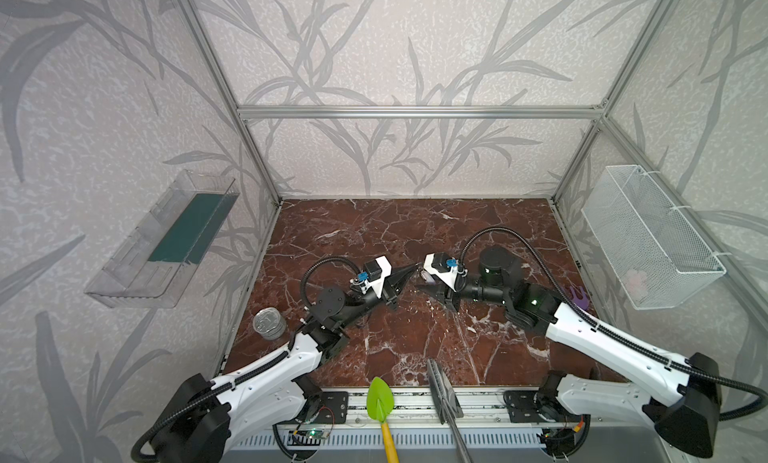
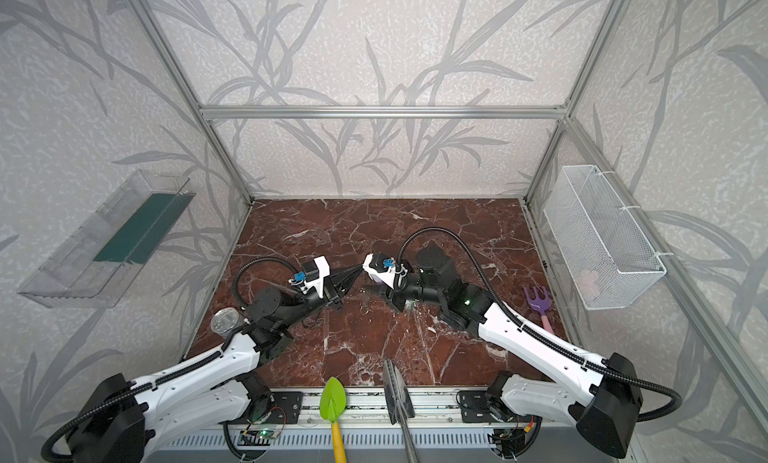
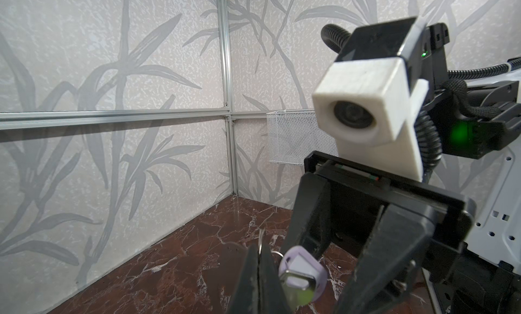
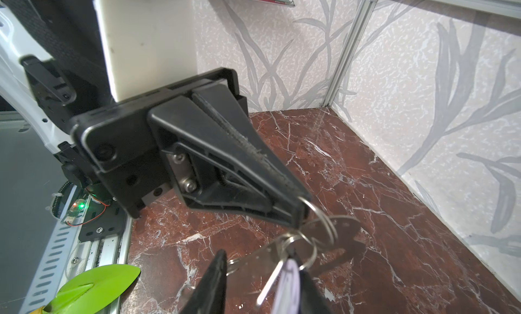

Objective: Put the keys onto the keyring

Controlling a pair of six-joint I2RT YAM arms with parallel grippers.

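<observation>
Closed tight, the left gripper is clamped on the keyring, a thin silver metal ring carrying a flat grey-beige tag; the ring is pinched at the very tips of the black fingers, and the tag is seen hanging just beyond them in the right wrist view. Both grippers are held tip to tip above the middle of the red-brown marble tabletop in both top views, clear of its surface.

The right gripper is seen with its jaws narrowly apart. The small silver key with the pale lilac plastic head cover is found between them, just beside the left gripper's tips and touching the ring. Whether the right fingers are pressed on that key cannot be told. A second silver blade is seen beside it, its head hidden; a blurred green patch is seen below the lilac head in the left wrist view.

A round silver tin can is stood at the left edge of the table, behind the left arm. A bright green plastic trowel is laid over the near edge, and a purple clawed plastic rake is laid near the right wall, below a white wire basket.
</observation>
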